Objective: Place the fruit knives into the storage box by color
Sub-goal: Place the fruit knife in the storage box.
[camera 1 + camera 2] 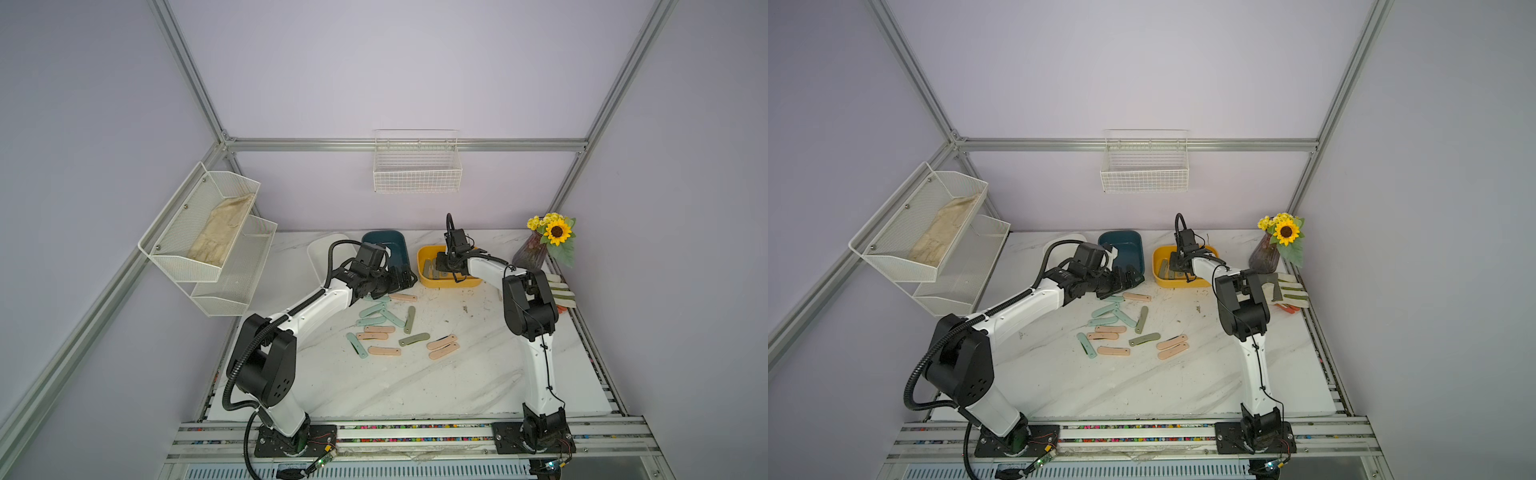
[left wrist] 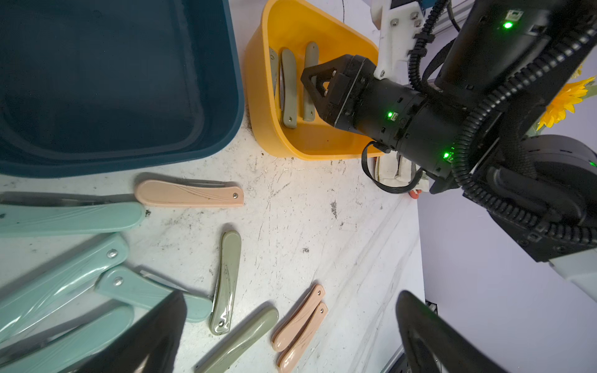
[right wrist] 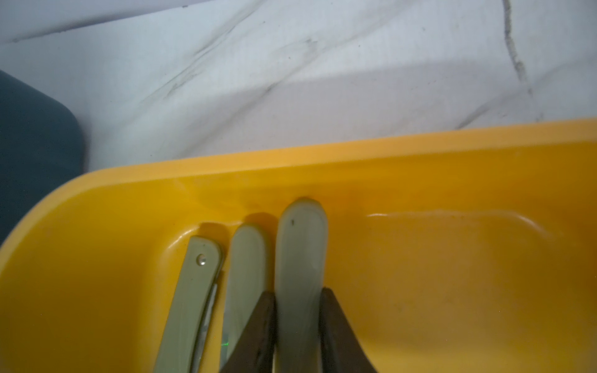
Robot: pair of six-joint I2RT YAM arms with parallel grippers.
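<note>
**Three olive grey-green folded plastic fruit knives (image 3: 247, 268) in the rounded yellow plastic storage box (image 3: 355, 151)**

Three olive knives are seen lying side by side in the yellow box, which is set at the back of the white marble-patterned desk (image 1: 415, 386). The olive knife nearest the box's middle (image 3: 303, 252) is enclosed by the right gripper (image 3: 298, 297). Its jaws are drawn narrow, with a dark finger laid against each long edge of that knife. The knife's rounded tip is close to the far wall of the box.

The left gripper (image 2: 290, 294) is held well above the desk, just in front of the dark teal plastic box (image 1: 399, 245). Its jaws are spread wide and nothing is gripped.

Thirteen more knives are scattered on the desk between the two arms. Five mint green knives (image 1: 371, 321), six peach pink knives (image 1: 384, 351) and two olive ones (image 1: 409, 320) can be counted. One peach pink knife (image 2: 190, 195) lies just in front of the teal box.

A white plastic box (image 1: 322, 249) is placed beside the teal one and is partly hidden by the left arm. A striped work glove (image 1: 1287, 291) is laid at the desk's right edge, near a dark glass vase of sunflowers (image 1: 530, 251).
</note>
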